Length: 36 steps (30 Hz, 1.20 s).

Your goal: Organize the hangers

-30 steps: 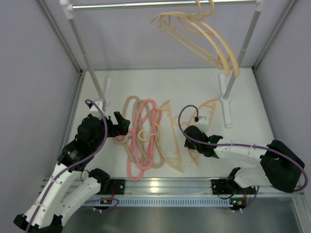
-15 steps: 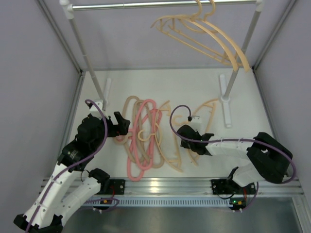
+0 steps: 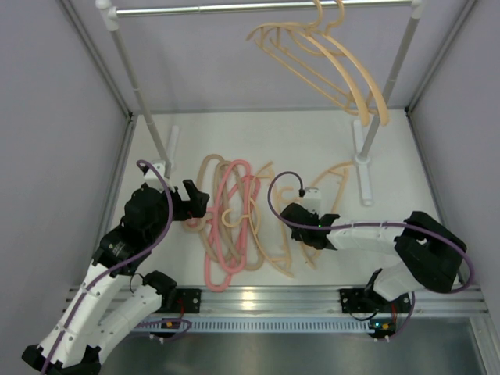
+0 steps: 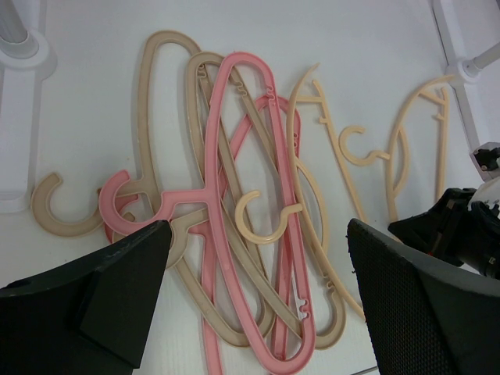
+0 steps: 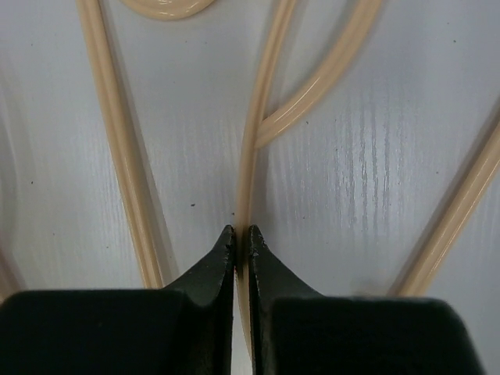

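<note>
Right gripper point(image 5: 241, 234) is down on the table point(image 3: 312, 141), jaws pinched together on one thin bar of a peach hanger point(image 5: 254, 133). The bar runs straight out from between the tips, so the hold sits at the very ends of the fingers.

Shallow hold on a slick rod, so I'd lift slow and straight up and watch for the hanger swinging about the pinch. Other peach bars lie just beside it on both sides, one branching off it just ahead of the tips. If any of them rises with it, set it down and re-grip deeper.

Left gripper point(image 3: 195, 203) hovers with its jaws spread wide and nothing between them, at the left edge of the pile point(image 4: 250, 195) of pink, tan and peach hangers. It's placed to pin the heap if the lift drags it.

Far side: two peach hangers point(image 3: 344, 66) hang near the right end of the rail point(image 3: 258, 8) — likely where this one goes. Get the hook upright before the reach.
</note>
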{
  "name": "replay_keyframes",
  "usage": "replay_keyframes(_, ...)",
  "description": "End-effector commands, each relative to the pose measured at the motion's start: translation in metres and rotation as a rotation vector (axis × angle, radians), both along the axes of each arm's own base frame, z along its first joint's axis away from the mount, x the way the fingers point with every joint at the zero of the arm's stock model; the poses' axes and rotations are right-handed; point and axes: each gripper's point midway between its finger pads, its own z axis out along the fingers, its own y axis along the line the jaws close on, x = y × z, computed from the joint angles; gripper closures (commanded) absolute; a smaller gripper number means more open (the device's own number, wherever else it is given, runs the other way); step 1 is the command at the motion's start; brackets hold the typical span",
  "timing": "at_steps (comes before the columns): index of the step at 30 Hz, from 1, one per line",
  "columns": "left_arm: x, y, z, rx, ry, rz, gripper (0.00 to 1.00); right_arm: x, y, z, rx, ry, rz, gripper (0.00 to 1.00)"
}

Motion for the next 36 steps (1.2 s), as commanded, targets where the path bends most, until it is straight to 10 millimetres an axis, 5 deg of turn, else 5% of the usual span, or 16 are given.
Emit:
replay_keyframes(1, -0.001, 0.001, -0.002, -0.002, -0.003, 0.002, 0.02, -0.013, 0.002, 0.018, -0.037, 0.005, 0.043, 1.00)
replay_keyframes(10, -0.003, 0.004, 0.002, -0.010, -0.022, 0.009, 0.02, -0.028, 0.022, 0.124, 0.218, -0.110, 0.169, 1.00)
replay_keyframes(26, -0.003, 0.002, 0.002, -0.012, -0.018, -0.001, 0.02, -0.060, 0.042, 0.271, 0.631, -0.271, 0.367, 1.00)
replay_keyframes(36, -0.004, 0.002, 0.003, -0.015, -0.022, 0.001, 0.02, -0.056, 0.053, 0.363, 0.803, -0.426, 0.403, 1.00)
